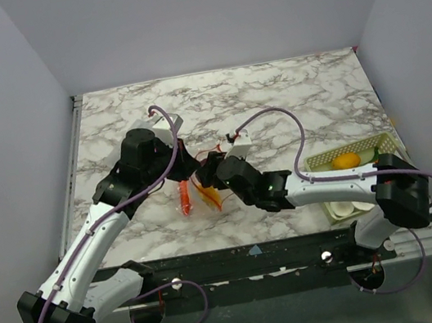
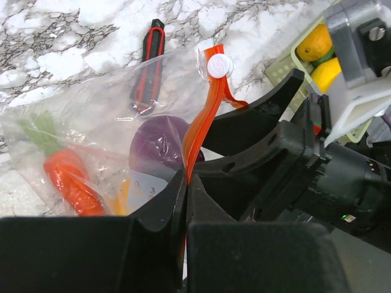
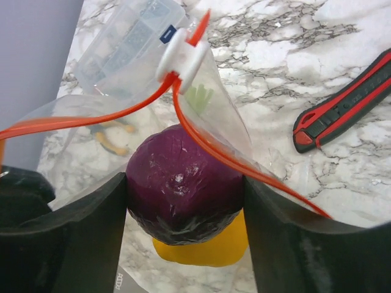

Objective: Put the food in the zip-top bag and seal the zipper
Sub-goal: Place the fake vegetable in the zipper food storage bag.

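The zip-top bag (image 2: 91,116) lies floppy on the marble with its mouth held up. My left gripper (image 2: 186,183) is shut on its orange-red zipper (image 2: 201,122), just below the white slider (image 2: 219,65). My right gripper (image 3: 185,201) is opening around a round purple food piece (image 3: 183,183), in the bag's mouth between the two zipper strips (image 3: 214,146). A yellow piece (image 3: 208,247) lies under it. A carrot (image 2: 70,183) with green leaves rests inside the bag. From above, both grippers (image 1: 188,166) (image 1: 207,181) meet over the bag (image 1: 198,202).
A slim red-and-black stick (image 2: 148,67) lies on the marble just beyond the bag. A pale green basket (image 1: 379,142) at the right holds an orange fruit (image 1: 346,160) and more pieces. White round pieces lie inside it. A clear packet (image 3: 131,43) lies behind the slider.
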Controlling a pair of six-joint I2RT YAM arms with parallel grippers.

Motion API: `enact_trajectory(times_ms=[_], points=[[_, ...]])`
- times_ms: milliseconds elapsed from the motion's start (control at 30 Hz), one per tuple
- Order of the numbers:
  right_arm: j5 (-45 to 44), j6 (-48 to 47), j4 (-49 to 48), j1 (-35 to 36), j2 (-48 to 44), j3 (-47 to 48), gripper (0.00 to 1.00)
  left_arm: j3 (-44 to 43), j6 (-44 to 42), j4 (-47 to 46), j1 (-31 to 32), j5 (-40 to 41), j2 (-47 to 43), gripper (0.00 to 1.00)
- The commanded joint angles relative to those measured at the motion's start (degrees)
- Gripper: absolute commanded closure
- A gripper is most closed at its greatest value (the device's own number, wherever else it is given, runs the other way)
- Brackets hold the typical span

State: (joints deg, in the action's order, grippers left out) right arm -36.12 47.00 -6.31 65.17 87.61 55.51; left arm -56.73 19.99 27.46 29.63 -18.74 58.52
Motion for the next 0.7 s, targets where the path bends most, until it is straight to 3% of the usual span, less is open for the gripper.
enact_trajectory(times_ms=[0, 233, 667], points=[[-5.6, 1.9, -1.9, 0.3, 2.6, 1.5, 0.29, 0.2, 0.6, -1.5, -0.1, -2.0, -0.9, 1.0], [-3.7, 1.9, 5.0, 0.3, 4.3, 5.6, 0.04, 0.2, 0.6, -1.0, -0.1, -1.2, -0.8, 1.0], [0.4, 1.1, 17.8, 0.3, -8.1, 4.4, 0.09, -0.3, 0.6, -0.1, -0.2, -0.3, 0.2, 1.0]])
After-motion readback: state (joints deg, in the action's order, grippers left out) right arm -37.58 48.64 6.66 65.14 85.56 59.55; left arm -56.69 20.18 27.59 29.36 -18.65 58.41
